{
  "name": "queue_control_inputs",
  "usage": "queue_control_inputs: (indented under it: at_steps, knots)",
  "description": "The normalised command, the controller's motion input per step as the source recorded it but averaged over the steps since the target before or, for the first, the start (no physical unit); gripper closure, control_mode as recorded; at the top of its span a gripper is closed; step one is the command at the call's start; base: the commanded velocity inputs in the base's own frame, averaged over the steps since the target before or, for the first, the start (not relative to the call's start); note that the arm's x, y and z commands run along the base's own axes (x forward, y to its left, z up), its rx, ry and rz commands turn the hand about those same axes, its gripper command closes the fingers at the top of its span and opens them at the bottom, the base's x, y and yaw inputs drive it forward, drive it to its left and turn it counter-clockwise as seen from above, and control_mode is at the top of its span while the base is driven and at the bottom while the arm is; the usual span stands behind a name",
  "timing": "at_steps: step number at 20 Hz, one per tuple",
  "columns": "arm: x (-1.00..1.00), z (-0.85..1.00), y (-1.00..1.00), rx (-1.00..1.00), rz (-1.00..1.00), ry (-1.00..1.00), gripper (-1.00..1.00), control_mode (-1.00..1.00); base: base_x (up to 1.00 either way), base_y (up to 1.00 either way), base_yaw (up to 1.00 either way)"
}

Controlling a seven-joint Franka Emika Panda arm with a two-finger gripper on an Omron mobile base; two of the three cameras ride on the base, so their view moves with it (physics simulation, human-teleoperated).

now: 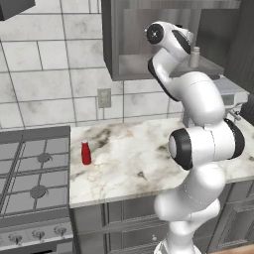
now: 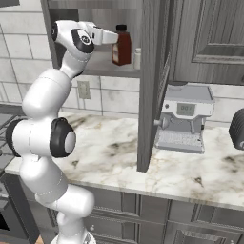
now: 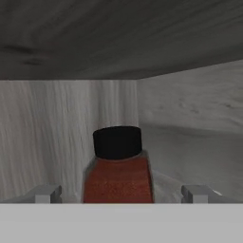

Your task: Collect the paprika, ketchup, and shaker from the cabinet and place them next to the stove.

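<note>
In the left base view the stove [image 1: 34,173] is cut off at the left and bottom edges, knobs partly out of frame; the ketchup [image 1: 86,152] stands upright on the marble counter [image 1: 134,158] just beside the stove's right edge. Further right the white arm rises from the lower right and blocks most of the cabinet [image 1: 113,44] opening, so the paprika is hidden there and just the shaker [image 1: 194,57] pokes out past the wrist on the shelf, small and blurry. Wall outlet [image 1: 103,97] sits on the tile below the cabinet. In the right base view the arm stands at left, elbow bent, forearm going up and the hand turned level into the cabinet; the gripper [image 2: 116,36] sits just left of the paprika [image 2: 122,45], which stands upright on the shelf, with the shaker [image 2: 137,58] just to its right, half cut by the cabinet's side panel [image 2: 147,86] (that panel also hides the rest of the shelf). An espresso machine [image 2: 183,119] sits on the counter right of the panel, and a dark round object at the far right edge is cut off, can't tell what. In the hand view the paprika [image 3: 118,171] is dead centre, black cap up, lower body cut off at the bottom; the two fingertips [image 3: 45,193] stand wide apart either side of it, not touching it.
</note>
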Motion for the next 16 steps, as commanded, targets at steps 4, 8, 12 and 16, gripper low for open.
queue_control_inputs:
  at_steps: [4, 8, 12, 16]
  knots:
    - [0.02, 0.0, 0.0, 0.0, 0.0, 0.0, -1.0, -1.0, 0.0, 0.0, 0.0]
    - [0.08, 0.0, 0.0, 0.0, 0.0, 0.0, -1.0, -1.0, 0.0, 0.0, 0.0]
    - [0.15, 0.0, 0.0, 0.0, -0.01, 0.02, -1.0, -1.0, 0.0, 0.0, 0.0]
    - [0.15, 0.0, 0.0, 0.0, 0.0, 0.01, -1.0, -1.0, 0.0, 0.0, 0.0]
